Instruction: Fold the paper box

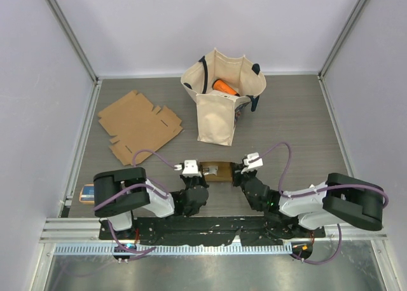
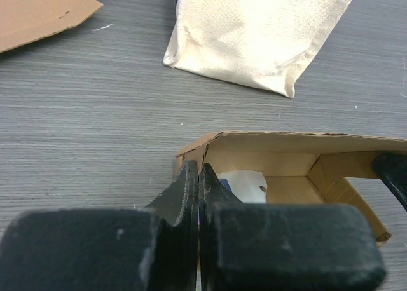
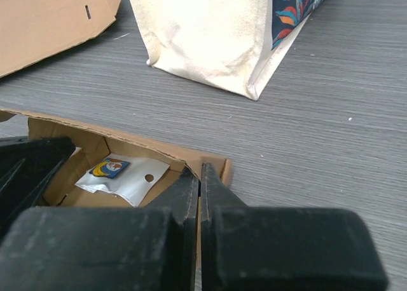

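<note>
Top / box: small brown box [image 1: 218, 171] sat on table [image 1: 299, 126] just ahead of the arm bases, between both grippers, top open.
Top / L arm: L gripper [image 1: 204, 172] touched box's left end. Arm was folded low, elbow out left, wrist aimed inward.
Top / R arm: R gripper [image 1: 236, 175] touched box's right end. Pose mirrored the left: low, reaching in from the right.
Top / other: bag [image 1: 219, 107] stood behind box, apart from it. Flat card [image 1: 137, 124] lay far left, well apart.
L wrist / grip: fingers [image 2: 187, 189] were clenched w/ only a hairline gap and appeared pinched on box's left end wall, at the corner.
L wrist / inside: white packet [image 2: 247, 180] lay in box; side walls were up.
R wrist / grip: fingers [image 3: 213, 189] were clamped tight and appeared to nip the right end wall. Packet was visible inside here too.
Handling: thin cardboard, prob. light. Stiff across panels, bends at creases, would crush under a hard squeeze and may slide on table.
Where to hold: wall edges or flaps near a crease, w/ one end braced while the other folds.
Stage: judged mid-fold. Walls formed, closing not yet done.
</note>
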Controlling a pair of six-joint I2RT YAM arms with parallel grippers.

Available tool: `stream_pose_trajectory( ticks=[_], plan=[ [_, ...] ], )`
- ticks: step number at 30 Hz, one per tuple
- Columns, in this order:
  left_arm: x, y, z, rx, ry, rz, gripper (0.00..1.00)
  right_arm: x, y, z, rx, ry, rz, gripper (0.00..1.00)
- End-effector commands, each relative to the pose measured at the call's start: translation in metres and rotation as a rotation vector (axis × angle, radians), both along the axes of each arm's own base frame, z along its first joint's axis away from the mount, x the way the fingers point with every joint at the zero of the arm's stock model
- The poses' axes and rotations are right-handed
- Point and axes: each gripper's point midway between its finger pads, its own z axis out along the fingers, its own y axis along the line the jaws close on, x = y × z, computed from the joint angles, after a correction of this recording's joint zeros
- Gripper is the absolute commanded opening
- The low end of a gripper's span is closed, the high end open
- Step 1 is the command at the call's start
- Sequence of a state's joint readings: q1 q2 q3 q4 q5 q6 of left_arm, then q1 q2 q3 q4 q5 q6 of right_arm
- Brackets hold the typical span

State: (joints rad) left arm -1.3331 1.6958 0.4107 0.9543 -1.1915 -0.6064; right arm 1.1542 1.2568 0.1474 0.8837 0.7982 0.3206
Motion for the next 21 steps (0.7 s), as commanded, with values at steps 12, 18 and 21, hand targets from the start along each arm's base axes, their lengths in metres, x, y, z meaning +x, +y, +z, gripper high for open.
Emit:
stream_pose_trajectory(
  ticks=[12, 18, 21],
  plan=[
    [-0.010, 0.004, 0.000, -0.040, -0.027, 0.021, 0.00, -0.030, 0.003, 0.006, -0.007, 0.149, -0.125, 0.46],
    [-0.011, 0.000, 0.003, -0.030, -0.033, 0.019, 0.00, -0.079, -0.014, -0.020, 0.005, 0.499, -0.079, 0.58],
    [-0.011, -0.002, 0.002, -0.020, -0.033, 0.015, 0.00, -0.108, -0.007, -0.025, 0.167, 0.651, 0.015, 0.59]
  ],
)
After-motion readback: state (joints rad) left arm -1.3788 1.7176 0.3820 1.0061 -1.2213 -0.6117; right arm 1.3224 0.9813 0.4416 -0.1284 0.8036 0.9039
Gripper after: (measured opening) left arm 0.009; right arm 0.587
